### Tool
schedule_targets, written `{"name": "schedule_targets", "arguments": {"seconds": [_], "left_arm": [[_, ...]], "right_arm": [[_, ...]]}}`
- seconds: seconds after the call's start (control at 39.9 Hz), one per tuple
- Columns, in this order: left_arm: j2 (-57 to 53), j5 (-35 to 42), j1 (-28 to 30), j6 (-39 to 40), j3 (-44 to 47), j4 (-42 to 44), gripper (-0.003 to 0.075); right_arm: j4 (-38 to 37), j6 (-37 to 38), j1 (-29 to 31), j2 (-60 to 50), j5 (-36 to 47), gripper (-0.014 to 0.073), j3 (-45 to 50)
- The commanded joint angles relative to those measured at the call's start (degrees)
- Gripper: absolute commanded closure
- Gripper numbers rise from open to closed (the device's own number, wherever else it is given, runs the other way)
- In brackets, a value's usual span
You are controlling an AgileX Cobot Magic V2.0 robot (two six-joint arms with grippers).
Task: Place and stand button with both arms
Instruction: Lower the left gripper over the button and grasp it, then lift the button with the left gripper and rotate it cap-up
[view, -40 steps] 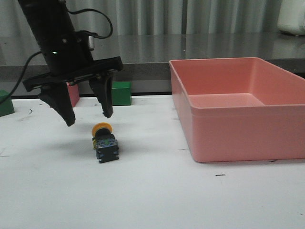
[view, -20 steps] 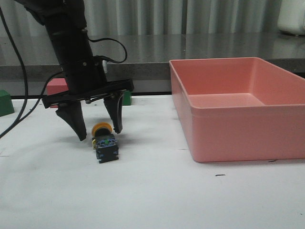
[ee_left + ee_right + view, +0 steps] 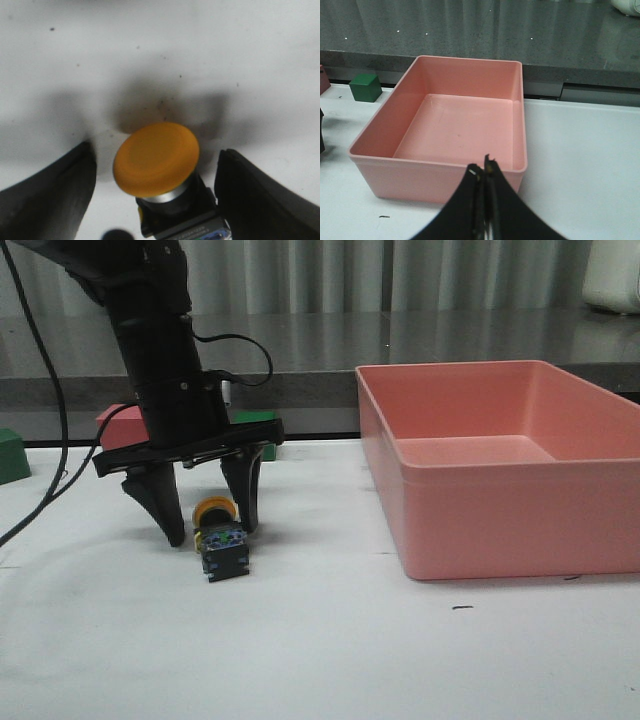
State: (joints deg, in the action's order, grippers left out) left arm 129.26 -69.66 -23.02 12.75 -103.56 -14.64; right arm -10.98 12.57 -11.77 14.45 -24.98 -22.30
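Note:
The button lies on its side on the white table, its yellow cap toward the back and its black body toward the front. My left gripper is open and lowered around it, one finger on each side of the cap, not touching. In the left wrist view the button's yellow cap sits between the two dark fingers. My right gripper is shut and empty, hovering near the front of the pink bin; it is out of the front view.
A large pink bin stands on the table at the right and also shows in the right wrist view. A green cube sits at the far left, a pink cube and another green cube behind the left arm.
My left gripper has come down and moved right, from above and behind the button to straddling its cap near the table. The button has not moved.

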Motion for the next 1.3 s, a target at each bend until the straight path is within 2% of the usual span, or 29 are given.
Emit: {"name": "schedule_targets", "arguments": {"seconds": [0.0,0.18,0.25,0.48,0.65,0.8,0.9,1.0,1.13,1.28], "left_arm": [[-2.40,-2.15,-0.53,0.58,-1.25,-0.62,0.0274],[-2.53,-3.19,-0.53,0.17,-3.23,-0.62,0.0458],[-2.79,-3.19,-0.53,0.06,-4.47,-0.46,0.0504],[-5.09,-3.19,-0.53,-1.59,-6.60,1.19,0.0510],[-10.08,2.24,-1.84,-1.26,-6.00,8.26,0.0510],[-17.28,11.77,-2.40,-0.86,-0.20,10.59,0.0510],[-22.49,19.12,-2.29,-0.72,6.86,13.16,0.0510],[-27.54,27.10,-2.19,2.60,15.22,19.15,0.0510],[-34.41,39.89,-2.19,4.69,27.19,23.59,0.0510],[-41.06,55.69,-1.10,4.69,39.72,23.92,0.0510]], "right_arm": [[-1.13,-0.46,0.19,0.31,4.87,0.0664,-1.39],[-1.13,-0.46,0.19,0.31,4.87,0.0664,-1.39],[-1.13,-0.46,0.19,0.31,4.87,0.0664,-1.39],[-1.13,-0.46,0.19,0.31,4.87,0.0664,-1.39],[-1.13,-0.46,0.19,0.31,4.87,0.0664,-1.39],[-1.13,-0.46,0.19,0.31,4.87,0.0664,-1.39],[-1.13,-0.46,0.19,0.31,4.87,0.0664,-1.39],[-1.13,-0.46,0.19,0.31,4.87,0.0664,-1.39],[-1.13,-0.46,0.19,0.31,4.87,0.0664,-1.39],[-1.13,-0.46,0.19,0.31,4.87,0.0664,-1.39]]}}
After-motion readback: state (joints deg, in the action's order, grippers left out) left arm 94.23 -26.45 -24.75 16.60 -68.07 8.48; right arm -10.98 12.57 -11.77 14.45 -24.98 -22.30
